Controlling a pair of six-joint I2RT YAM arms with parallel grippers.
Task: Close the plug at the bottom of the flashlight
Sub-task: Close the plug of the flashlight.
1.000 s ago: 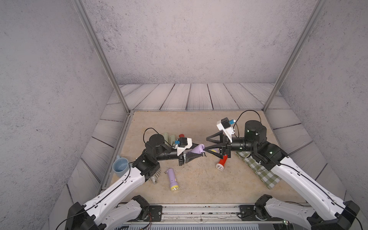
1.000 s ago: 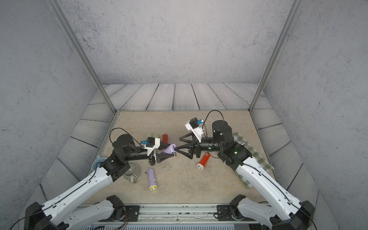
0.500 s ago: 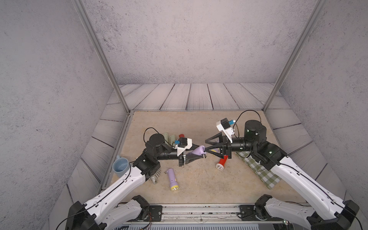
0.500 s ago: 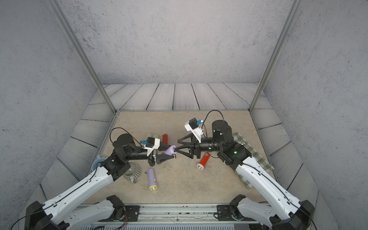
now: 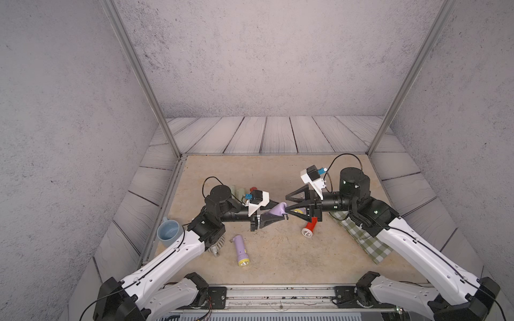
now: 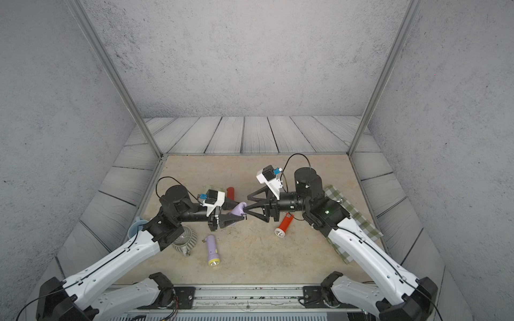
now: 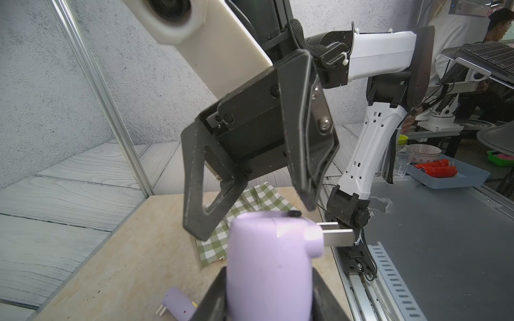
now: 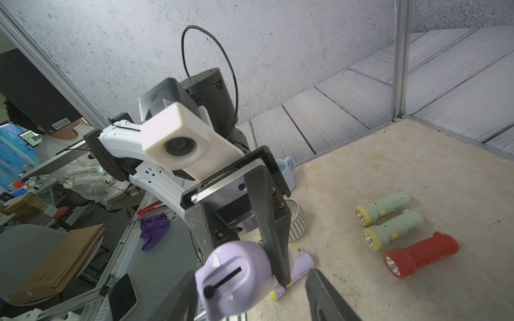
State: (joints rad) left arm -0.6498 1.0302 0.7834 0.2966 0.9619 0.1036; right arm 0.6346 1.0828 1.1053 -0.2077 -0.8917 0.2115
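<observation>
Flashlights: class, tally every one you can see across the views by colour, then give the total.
Purple flashlights: 3, one held, two lying
Green flashlights: 2
Red flashlights: 2
Total: 7

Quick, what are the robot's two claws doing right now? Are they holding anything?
Left gripper: shut on the purple flashlight.
Right gripper: open, holding nothing, at the flashlight's plug end.

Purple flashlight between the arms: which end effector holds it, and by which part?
The left end effector is shut on the purple flashlight, gripping its body. The right end effector is open around the plug end, holding nothing.
</observation>
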